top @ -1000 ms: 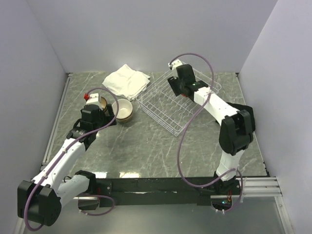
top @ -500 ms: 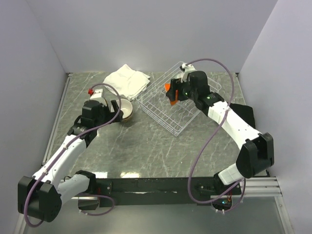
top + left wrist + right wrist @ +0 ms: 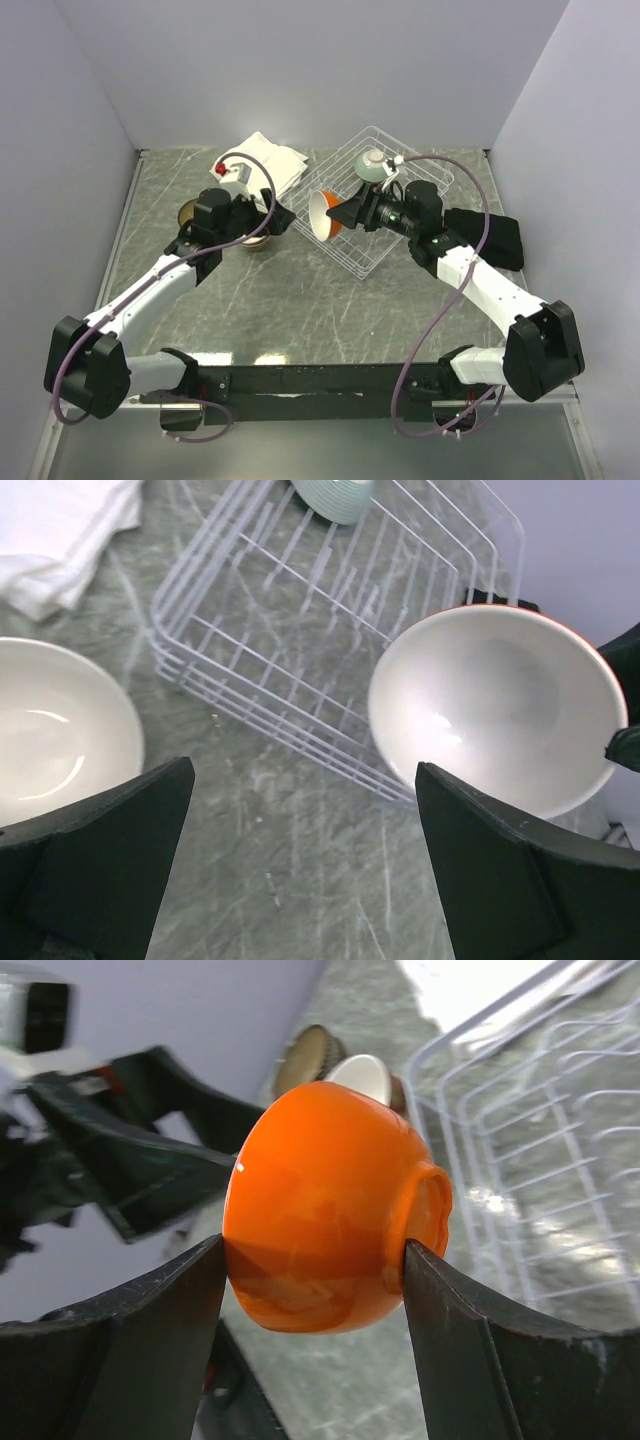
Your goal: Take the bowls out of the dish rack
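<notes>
A: What changed in the last second, left side first?

B: The left gripper had swung off the brown bowl toward 2 o'clock and ended up by the cream bowl, facing the rack. Its jaws were spread wide with nothing in them. The right gripper had pulled the orange bowl up out of the dish rack and carried it toward 9 o'clock.

A: What was the grip on the orange one?

B: The fingers were clamped across it, one at the rim side and one at the foot. The bowl was tipped on its side above the rack's 9 o'clock edge, clear of the wires, with its mouth toward the left gripper.

A: Where did everything sit, left to right?

B: The brown bowl was on the table, with the cream bowl just beside it at 3 o'clock. The white cloth was at 12 o'clock of those, then came the rack, and the black cloth was at 3 o'clock of the rack.

A: Progress?

B: Roughly halfway or a bit past, I'd judge. Two bowls were already out on the table and the orange one was lifted but not set down, possibly headed for a handover. The green bowl still sat upside down at the rack's 12 o'clock corner, untouched.
</notes>
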Available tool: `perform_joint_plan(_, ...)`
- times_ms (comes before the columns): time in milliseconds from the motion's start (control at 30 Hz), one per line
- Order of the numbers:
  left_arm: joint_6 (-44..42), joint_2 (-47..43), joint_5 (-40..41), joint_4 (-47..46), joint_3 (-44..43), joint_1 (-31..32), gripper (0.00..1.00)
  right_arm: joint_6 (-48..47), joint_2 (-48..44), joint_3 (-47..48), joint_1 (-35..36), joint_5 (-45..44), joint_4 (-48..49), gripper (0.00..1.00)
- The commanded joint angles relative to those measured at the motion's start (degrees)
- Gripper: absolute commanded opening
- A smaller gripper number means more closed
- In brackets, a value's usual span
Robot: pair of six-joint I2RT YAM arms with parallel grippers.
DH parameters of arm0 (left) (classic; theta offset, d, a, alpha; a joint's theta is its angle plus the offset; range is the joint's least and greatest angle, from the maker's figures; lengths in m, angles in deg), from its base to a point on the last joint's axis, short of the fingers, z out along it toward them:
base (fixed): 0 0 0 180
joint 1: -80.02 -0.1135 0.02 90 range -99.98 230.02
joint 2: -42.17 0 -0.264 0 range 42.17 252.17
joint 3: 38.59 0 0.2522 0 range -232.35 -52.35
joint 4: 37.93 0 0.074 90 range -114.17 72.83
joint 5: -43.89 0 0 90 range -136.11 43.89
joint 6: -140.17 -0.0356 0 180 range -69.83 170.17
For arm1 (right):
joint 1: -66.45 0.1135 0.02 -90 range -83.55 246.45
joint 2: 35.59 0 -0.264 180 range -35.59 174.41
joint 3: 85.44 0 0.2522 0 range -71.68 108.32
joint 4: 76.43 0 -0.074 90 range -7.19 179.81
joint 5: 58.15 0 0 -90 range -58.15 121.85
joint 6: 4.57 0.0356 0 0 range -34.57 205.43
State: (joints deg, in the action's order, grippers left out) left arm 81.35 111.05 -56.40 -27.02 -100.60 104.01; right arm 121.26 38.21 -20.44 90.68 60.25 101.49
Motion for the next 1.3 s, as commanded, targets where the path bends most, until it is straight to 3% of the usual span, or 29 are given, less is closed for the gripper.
perform_joint_plan(0, 3.5, 1.4, -5.0, -7.1, -1.5, 1.6, 0.99, 9.2, -3.7, -2.3, -0.1, 4.8, 14.6, 0.4)
perform_joint_plan(200, 7.0, 2.9, -7.7, -10.5, 0.1, 3.2, 0.98, 14.5, -3.8, -5.1, -0.2, 7.2, 21.1, 0.4)
perform_joint_plan(567, 12.9, 5.1, -7.9, -13.6, 3.3, 3.6, 0.83, 21.6, -2.8, -8.9, -0.1, 9.3, 30.2, 0.41)
perform_joint_plan(867, 17.4, 3.9, -10.5, -18.8, 7.2, 3.5, 0.49, 24.4, -3.0, -12.5, -0.1, 9.6, 34.1, 0.42)
perform_joint_plan(1000, 17.9, 2.5, -9.8, -18.5, 8.2, 3.5, 0.2, 24.5, -3.0, -13.4, -0.1, 9.6, 34.7, 0.45)
perform_joint_plan(1067, 17.5, 1.4, -8.6, -17.6, 8.3, 3.5, 0.1, 24.3, -3.2, -13.7, -0.1, 9.6, 34.4, 0.48)
perform_joint_plan(1100, 17.2, 1.0, -8.1, -16.1, 8.3, 3.5, 0.02, 23.9, -3.1, -13.7, -0.1, 9.7, 34.2, 0.51)
perform_joint_plan(1133, 16.2, -0.1, -7.5, -15.3, 8.3, 3.5, 0.01, 23.6, -3.1, -13.8, -0.1, 9.8, 33.9, 0.54)
perform_joint_plan(1233, 13.1, -2.6, -4.5, -10.1, 7.8, 3.5, 0.01, 21.0, -3.6, -13.5, -0.1, 9.7, 30.7, 0.82)
perform_joint_plan(1267, 12.2, -3.3, -2.2, -8.0, 7.2, 3.4, 0.01, 19.9, -4.0, -13.2, -0.1, 9.7, 29.1, 1.0)
